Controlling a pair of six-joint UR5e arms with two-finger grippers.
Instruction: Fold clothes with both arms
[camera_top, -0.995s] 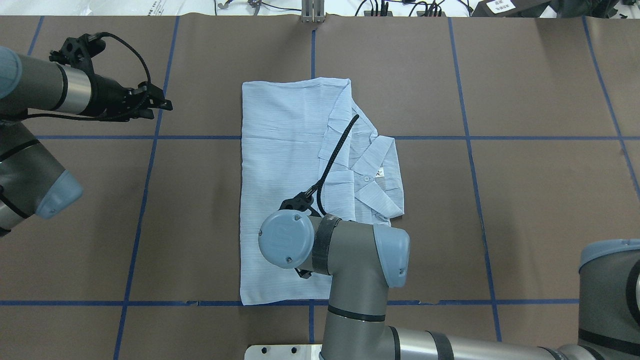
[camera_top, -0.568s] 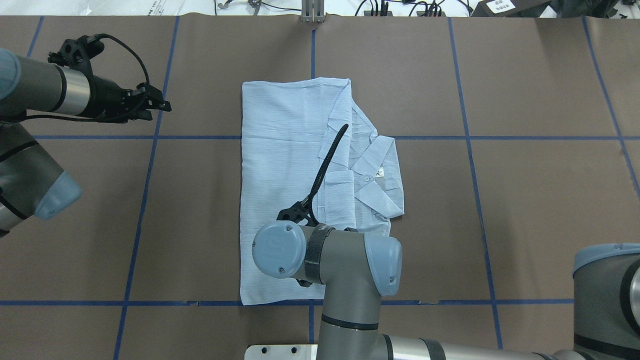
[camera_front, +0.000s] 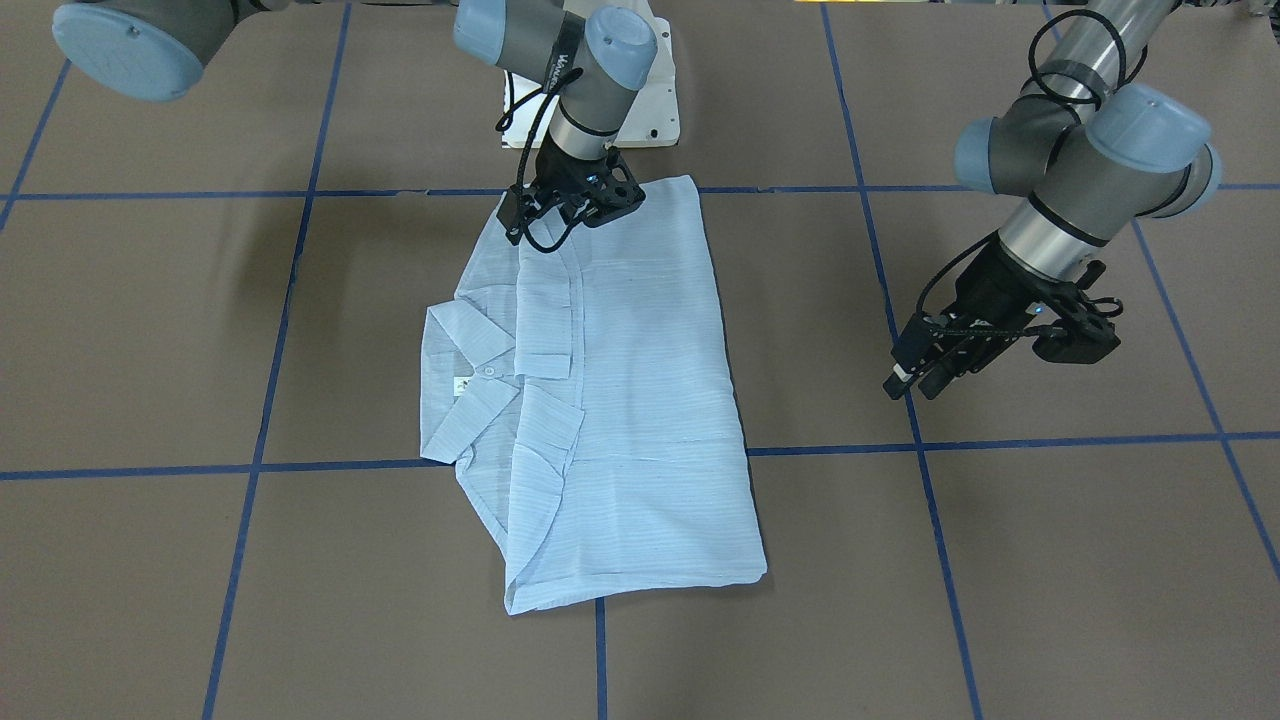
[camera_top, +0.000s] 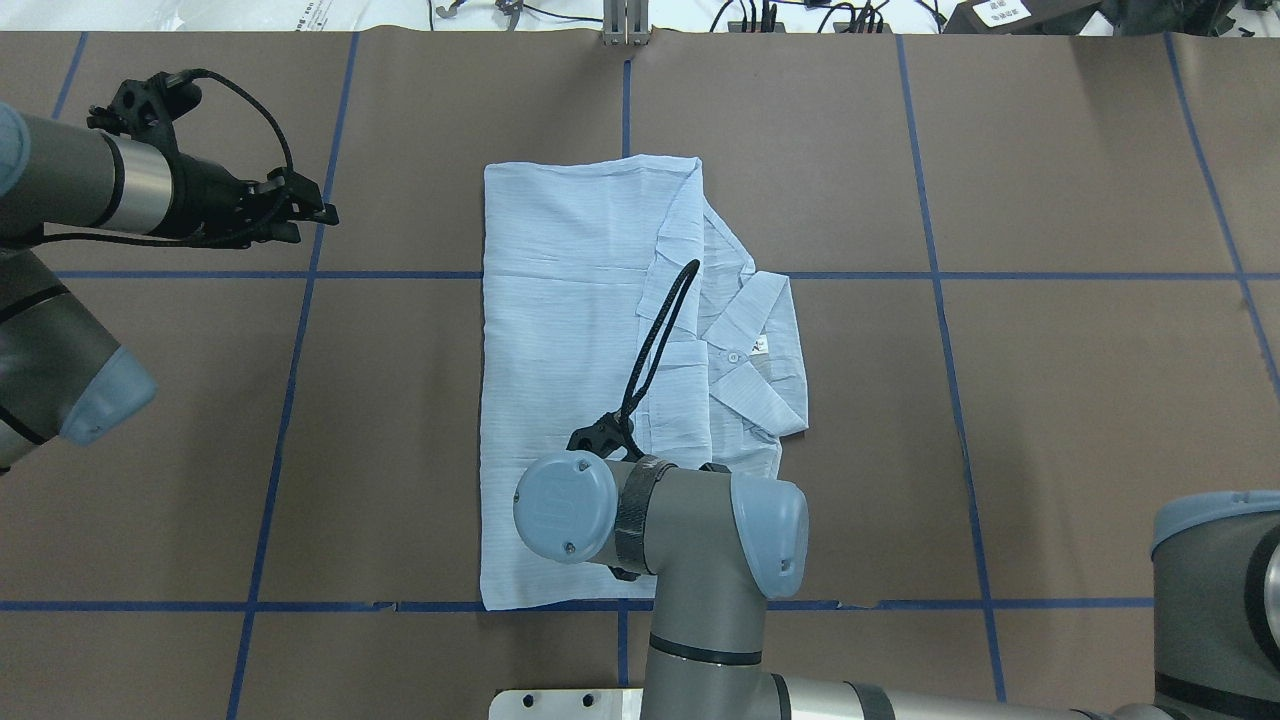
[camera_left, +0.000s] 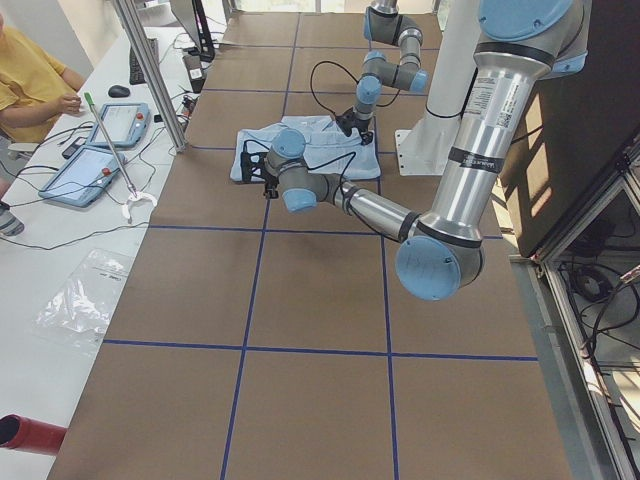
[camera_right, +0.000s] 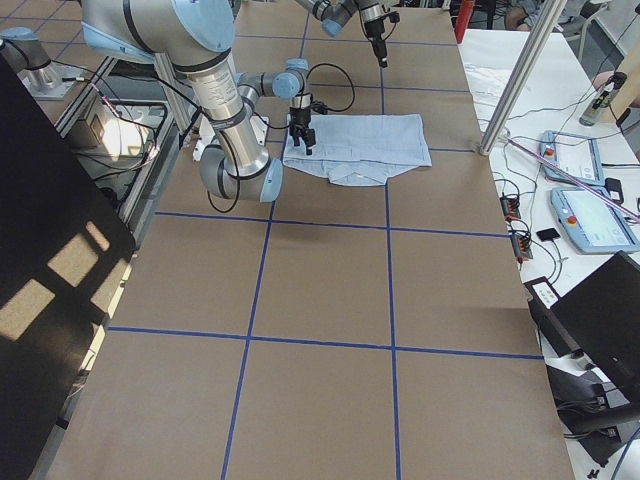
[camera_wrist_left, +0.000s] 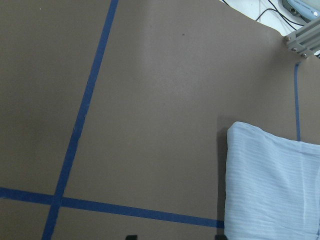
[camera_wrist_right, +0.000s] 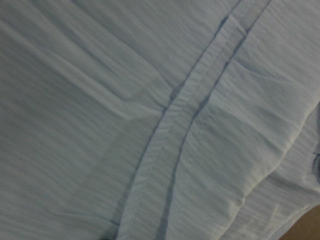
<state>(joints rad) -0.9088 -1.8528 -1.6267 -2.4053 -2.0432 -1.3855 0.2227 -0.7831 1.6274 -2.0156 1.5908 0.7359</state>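
The pale blue shirt (camera_top: 560, 350) lies folded into a long rectangle mid-table, its collar (camera_top: 745, 320) and neck label (camera_front: 462, 385) facing up on one side. My right gripper (camera_front: 570, 205) is down on the shirt's end nearest the robot base; its fingertips are hidden, and the overhead view shows only the wrist above it. The right wrist view is filled with shirt fabric (camera_wrist_right: 150, 100) and a seam. My left gripper (camera_top: 320, 212) hovers open and empty over bare table, well clear of the shirt's far left corner (camera_wrist_left: 270, 185).
Blue tape lines (camera_top: 300, 400) grid the brown table cover. A white base plate (camera_front: 650, 110) sits by the robot. A metal post (camera_top: 625, 20) and cables line the far edge. A side bench holds tablets (camera_left: 95, 160), with a person (camera_left: 30, 75) beside it.
My right wrist has shifted a little toward the robot's edge over the shirt, bending its cable. The left gripper has barely moved. The shirt has not moved.
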